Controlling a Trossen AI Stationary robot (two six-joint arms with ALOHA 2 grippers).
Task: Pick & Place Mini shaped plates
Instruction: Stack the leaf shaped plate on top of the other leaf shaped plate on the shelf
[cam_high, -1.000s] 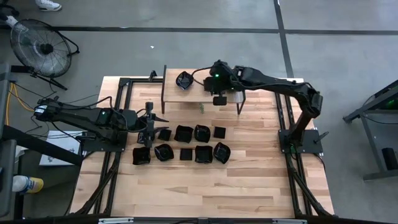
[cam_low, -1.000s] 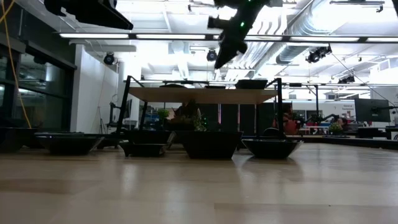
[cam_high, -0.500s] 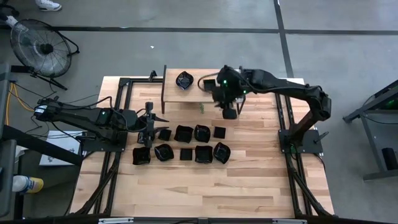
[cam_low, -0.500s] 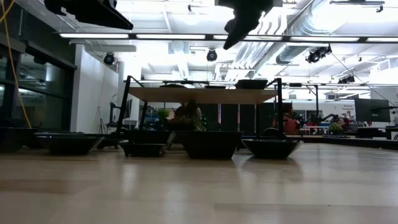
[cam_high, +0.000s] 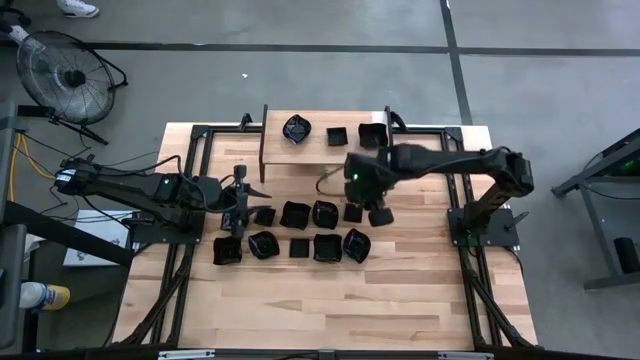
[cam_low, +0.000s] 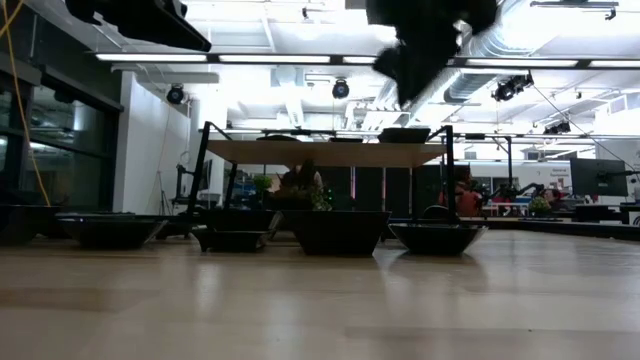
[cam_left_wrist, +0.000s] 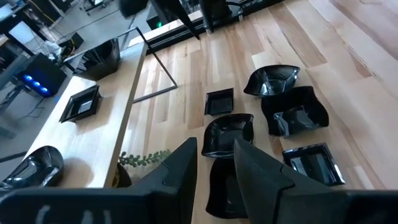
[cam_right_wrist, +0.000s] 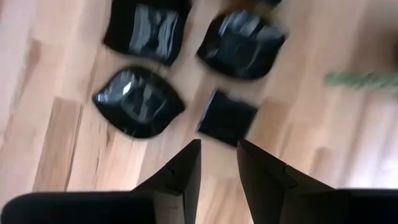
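Observation:
Several mini shaped plates, glossy and black, lie in two rows on the wooden table (cam_high: 400, 290), among them a small square one (cam_high: 352, 212) and a rounded one (cam_high: 356, 244). Three more plates (cam_high: 296, 128) (cam_high: 337, 135) (cam_high: 372, 134) rest on the raised shelf (cam_high: 320, 150) at the far side. My right gripper (cam_high: 376, 210) hangs open above the right end of the far row, pointing steeply down, with the small square plate (cam_right_wrist: 227, 118) just ahead of its empty fingers. My left gripper (cam_left_wrist: 214, 148) stands open over the left end of the rows, holding nothing.
A small green plant (cam_high: 322, 175) stands on the table under the shelf's near edge. Black metal frames run along both sides of the table (cam_high: 195, 160). The near half of the table shows bare wood. A fan (cam_high: 65, 75) stands on the floor beyond the far left corner.
My right gripper has swung from over the shelf toward the table's near edge and a little down, tipping from slanted to nearly straight down; it now hangs over the plate rows. Two plates the arm covered now show on the shelf.

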